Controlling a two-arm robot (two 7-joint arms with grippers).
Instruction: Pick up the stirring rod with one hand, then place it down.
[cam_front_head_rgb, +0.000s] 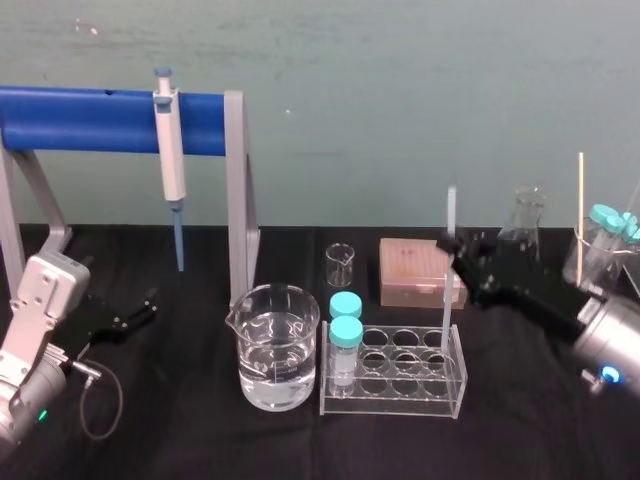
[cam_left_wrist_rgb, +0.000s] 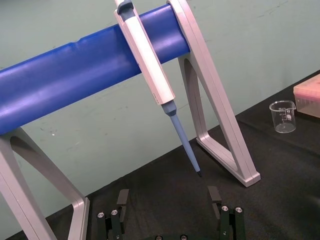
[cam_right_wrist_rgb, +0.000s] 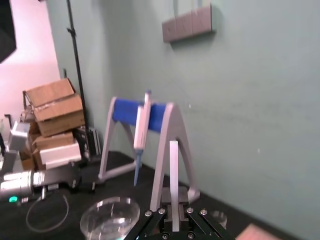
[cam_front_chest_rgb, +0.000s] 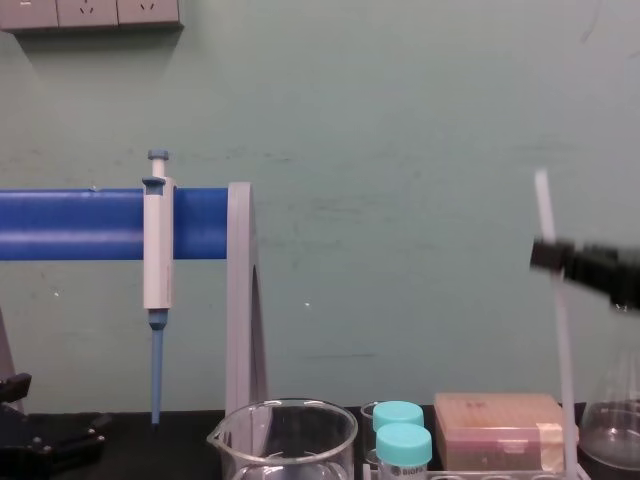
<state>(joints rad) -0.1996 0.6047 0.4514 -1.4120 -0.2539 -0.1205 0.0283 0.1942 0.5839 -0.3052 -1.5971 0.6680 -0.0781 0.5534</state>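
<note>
Right claw (cam_front_head_rgb: 452, 245) raised, pinched on the stirring rod (cam_front_head_rgb: 446, 300); left claw (cam_front_head_rgb: 146, 308) low, jaws apart.

The pipette stand (cam_front_head_rgb: 236, 190) fills the table's left rear, with the pipette (cam_front_head_rgb: 170, 150) hanging from its crossbar just left of its right leg. Before that leg sits the large beaker (cam_front_head_rgb: 277, 345), and the test-tube rack (cam_front_head_rgb: 400, 405) is just to its right, with two capped tubes (cam_front_head_rgb: 346, 340) in its left column. Behind the rack stand the small beaker (cam_front_head_rgb: 340, 265), the box (cam_front_head_rgb: 410, 270) to its right and the conical flask (cam_front_head_rgb: 526, 225) farther right. The stirring rod (cam_front_head_rgb: 447, 300) stands upright at the rack's right end, held by the right gripper (cam_front_head_rgb: 455, 245).
</note>
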